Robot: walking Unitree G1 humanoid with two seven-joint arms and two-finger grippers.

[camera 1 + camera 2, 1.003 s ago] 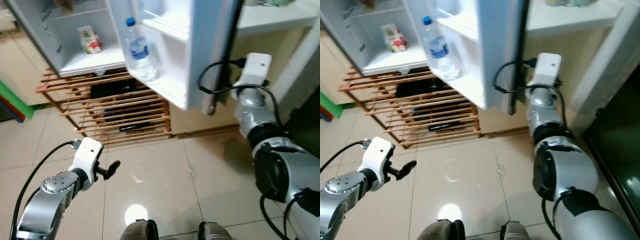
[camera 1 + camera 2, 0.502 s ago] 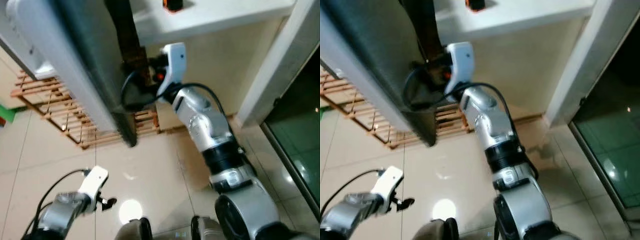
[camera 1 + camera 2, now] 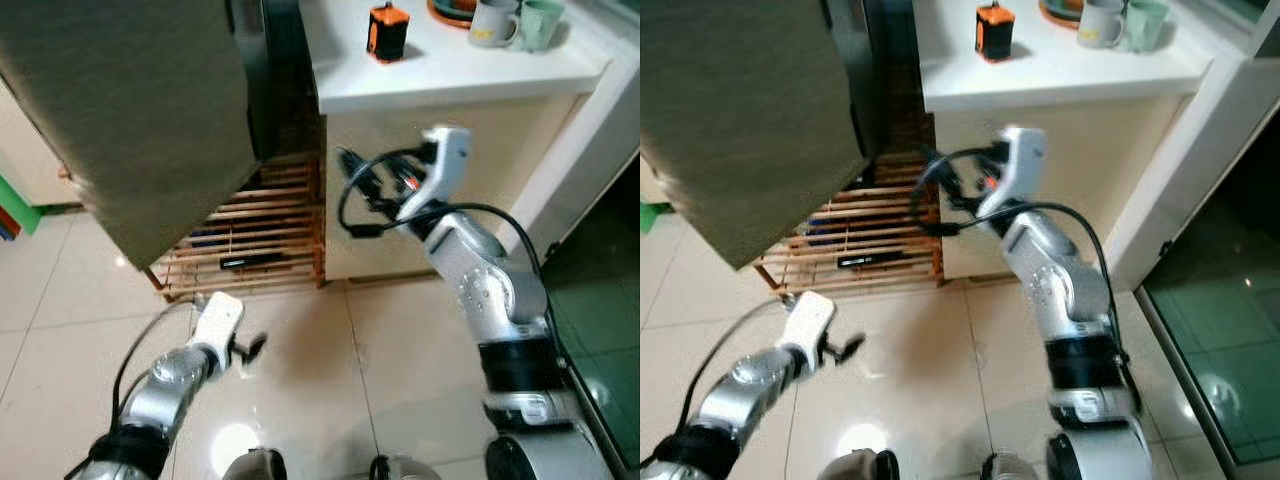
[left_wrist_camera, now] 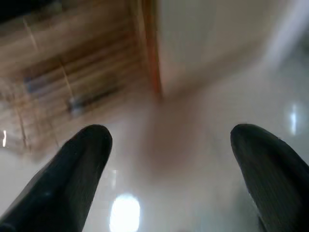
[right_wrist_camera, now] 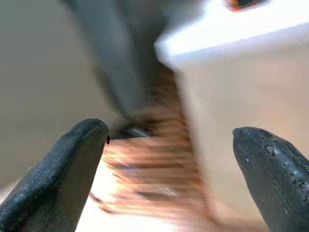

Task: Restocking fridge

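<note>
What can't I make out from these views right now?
- Fridge interior: hidden behind the partly open grey fridge door, head views.
- Items under the wooden rack: dark, too small.
- Orange object on the counter: label unreadable.
- Right wrist view: motion-blurred beyond the right gripper.

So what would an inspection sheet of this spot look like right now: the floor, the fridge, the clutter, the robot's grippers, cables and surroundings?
Surface: glossy beige tiled floor, with a light glare near the robot's feet.
Job's things: fridge door, grey outer side facing the camera; no food items seen.
Clutter: orange box and two mugs on the white counter; wooden slatted rack under the fridge.
Grippers: left gripper open, low over the floor; right gripper open, raised beside the counter front, holding nothing.
Cables: black cable looping at the right wrist; another along the left arm.
Surroundings: dark glass door on the right.
</note>
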